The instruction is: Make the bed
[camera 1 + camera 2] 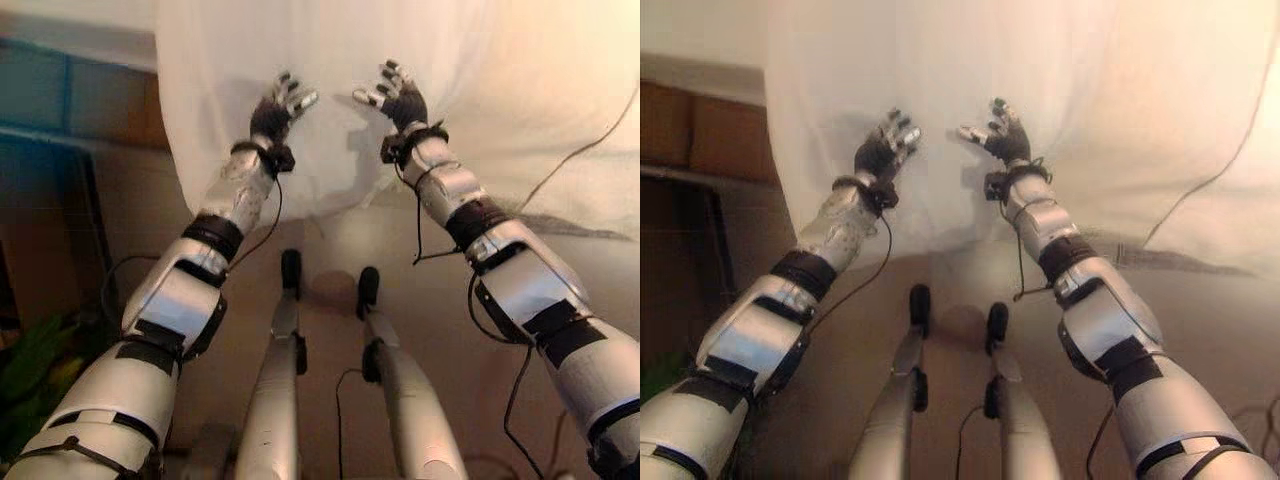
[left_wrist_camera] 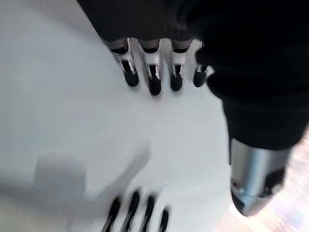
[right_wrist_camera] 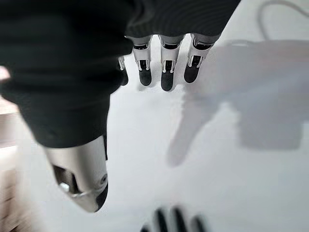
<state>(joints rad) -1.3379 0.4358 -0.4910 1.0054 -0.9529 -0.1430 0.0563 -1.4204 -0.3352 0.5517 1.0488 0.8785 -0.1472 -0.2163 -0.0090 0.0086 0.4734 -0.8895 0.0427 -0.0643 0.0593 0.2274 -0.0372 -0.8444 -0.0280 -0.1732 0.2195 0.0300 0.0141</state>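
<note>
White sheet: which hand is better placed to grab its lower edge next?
Left, marginally. The left hand hovers open over the white sheet, nearer its hanging corner and lower edge. The right hand, also open, sits further in over the sheet.

A white sheet [image 1: 330, 60] covers the bed, its edge hanging toward the floor [image 1: 330, 240].

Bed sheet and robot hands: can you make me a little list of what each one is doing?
sheet: white sheet, spread over the bed, its edge hanging down toward the floor
left hand: left hand raised over the sheet, fingers relaxed, holding nothing
right hand: right hand raised beside it, fingers relaxed, holding nothing
hands: close together, apart from each other
</note>
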